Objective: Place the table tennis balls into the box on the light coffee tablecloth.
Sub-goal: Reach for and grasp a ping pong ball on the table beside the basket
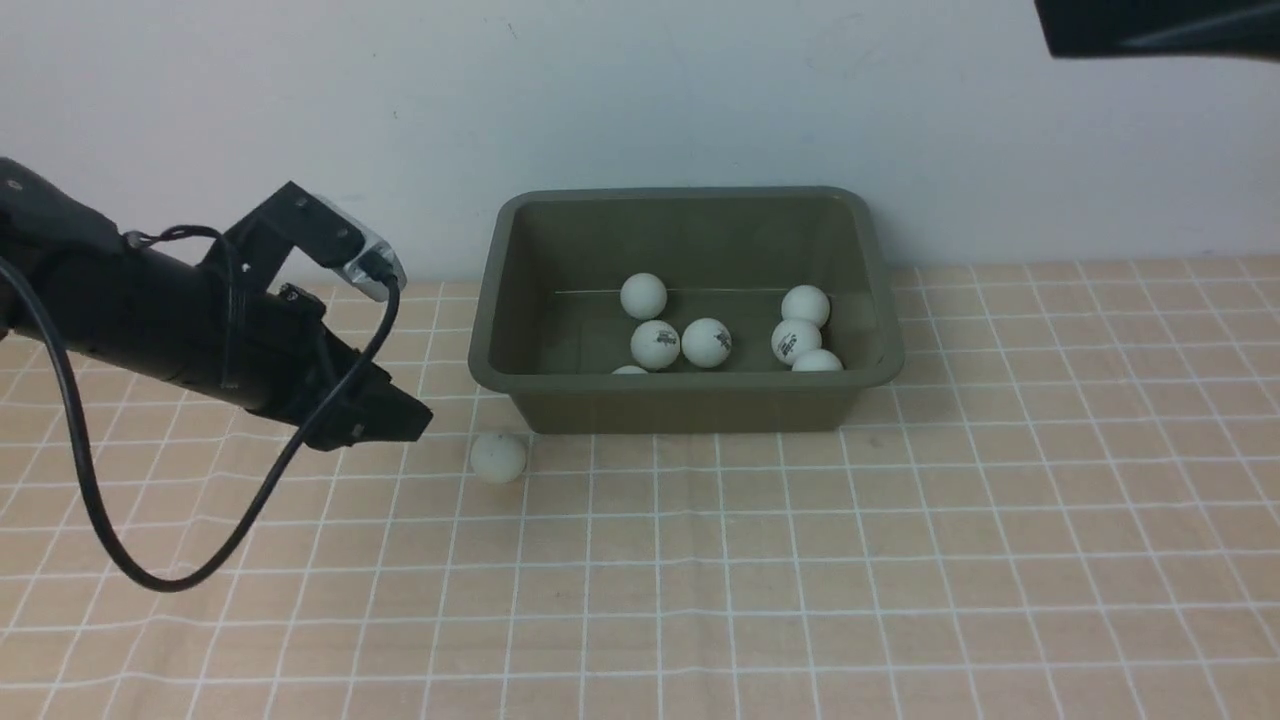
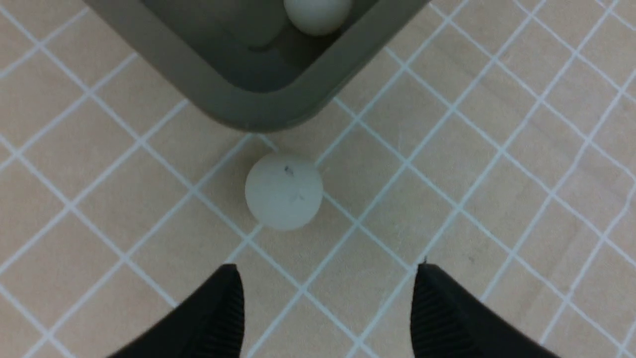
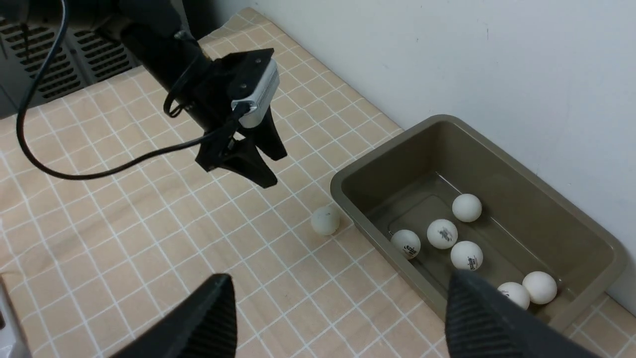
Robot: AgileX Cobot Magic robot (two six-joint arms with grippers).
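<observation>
Nearly hidden ball (image 1: 630, 370) behind box (image 1: 690, 405) wall.

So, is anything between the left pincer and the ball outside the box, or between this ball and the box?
Nothing visible. Only bare tablecloth lies between the open left pincer and the ball. The ball sits by a corner of the box; only its wall must be cleared.

white balls (image 1: 498, 457), olive box (image 1: 690, 405), white-gridded peach cloth (image 1: 900, 560)
</observation>
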